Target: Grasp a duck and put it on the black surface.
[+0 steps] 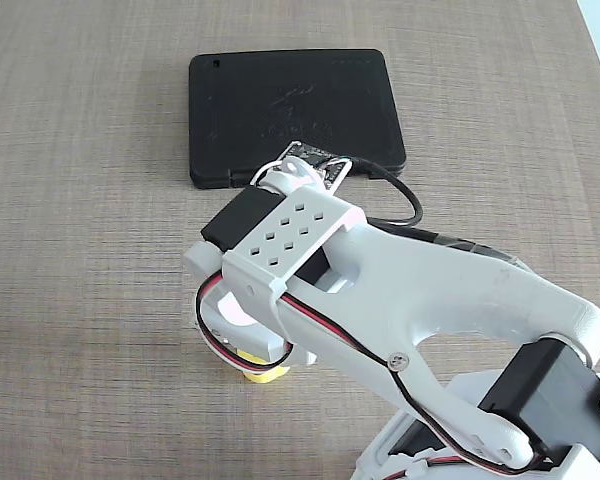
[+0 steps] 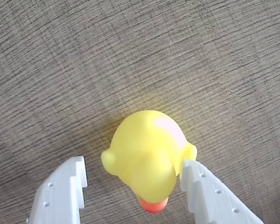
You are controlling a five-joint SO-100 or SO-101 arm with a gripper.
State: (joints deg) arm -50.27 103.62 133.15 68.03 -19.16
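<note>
Item: small bright yellow rubber duck (image 2: 147,156) with orange-red beak, on the grey woven tabletop (image 2: 130,51), lower centre of the wrist view. We find the white end effector (image 2: 133,179) open and straddling it, right finger touching, left apart; not yet grasped.

Item: matte black rounded slab (image 1: 290,115), upper centre of the fixed view, bare; embossed markings unreadable. Lift and placement remain.

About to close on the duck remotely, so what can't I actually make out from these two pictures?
- Duck in the fixed view: mostly hidden under the arm, only a yellow sliver shows.
- Gripper in the wrist view: finger bases cut off by the bottom edge; in the fixed view the arm hides the fingertips.
- Black surface: absent from the wrist view; embossed markings too faint to read.
- Right finger: contact with the duck unclear.
</note>
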